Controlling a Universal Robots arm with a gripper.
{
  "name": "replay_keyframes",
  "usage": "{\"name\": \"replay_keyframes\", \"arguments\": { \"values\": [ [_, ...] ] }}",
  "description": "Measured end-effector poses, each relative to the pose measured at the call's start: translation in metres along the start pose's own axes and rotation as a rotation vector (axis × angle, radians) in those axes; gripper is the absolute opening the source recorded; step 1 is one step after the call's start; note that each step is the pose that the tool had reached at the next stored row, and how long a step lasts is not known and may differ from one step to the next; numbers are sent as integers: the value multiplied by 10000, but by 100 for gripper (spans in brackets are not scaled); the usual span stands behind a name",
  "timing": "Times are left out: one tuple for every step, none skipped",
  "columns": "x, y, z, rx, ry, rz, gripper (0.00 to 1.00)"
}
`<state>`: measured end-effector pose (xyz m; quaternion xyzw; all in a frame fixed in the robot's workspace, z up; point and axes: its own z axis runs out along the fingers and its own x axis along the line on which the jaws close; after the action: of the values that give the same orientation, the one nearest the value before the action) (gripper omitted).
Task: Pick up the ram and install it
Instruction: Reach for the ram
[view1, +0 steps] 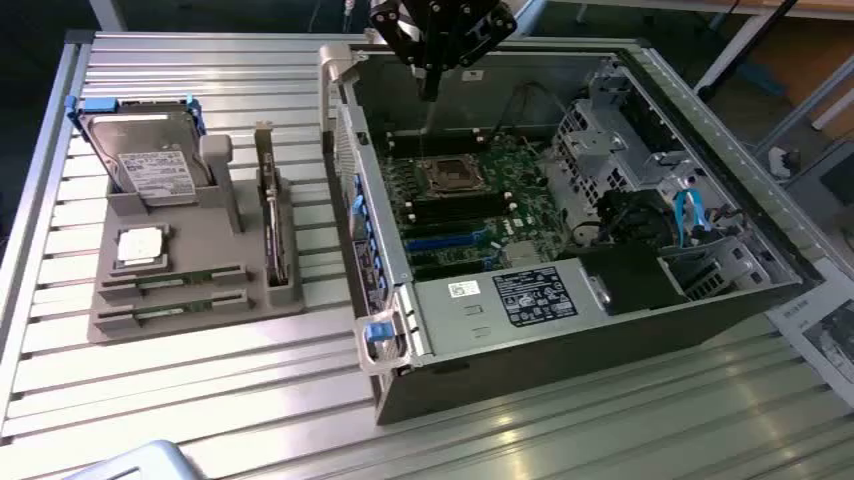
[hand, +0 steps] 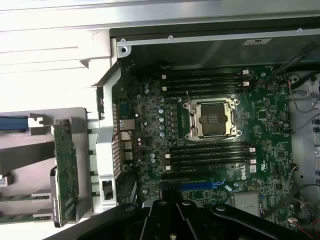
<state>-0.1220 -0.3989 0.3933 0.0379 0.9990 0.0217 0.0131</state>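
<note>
Ram (view1: 174, 277): green stick lying in slot of grey holder (view1: 200, 245) on desk (view1: 200, 400), toward the exterior view's left of open computer case (view1: 561, 350). Fingers (view1: 430, 85): pressed together, empty, above motherboard (view1: 501, 190).

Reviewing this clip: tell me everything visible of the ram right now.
The ram is a thin, long green circuit-board stick seated on edge in a slot of the grey holder, at the holder's end nearest the exterior camera. A second like stick sits in the parallel slot beside it. Both lie level, on the exterior view's left of the open computer case. Only the holder touches them; the tool hangs apart, above the case.
</note>
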Motion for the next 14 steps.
{"name": "replay_keyframes", "arguments": {
  "values": [
    [0,0,0,0,0,0,10],
    [0,0,0,0,0,0,10],
    [0,0,0,0,0,0,10],
    [0,0,0,0,0,0,10],
    [0,0,0,0,0,0,10],
    [0,0,0,0,0,-1,10],
    [0,0,0,0,0,0,10],
    [0,0,0,0,0,0,10],
    [0,0,0,0,0,-1,10],
    [0,0,0,0,0,0,10],
    [13,-1,1,-1,-2,2,10],
    [47,-4,0,0,-1,0,10],
    [115,-9,-2,0,-1,-1,10],
    [201,-15,-4,0,0,0,10]
  ]
}}
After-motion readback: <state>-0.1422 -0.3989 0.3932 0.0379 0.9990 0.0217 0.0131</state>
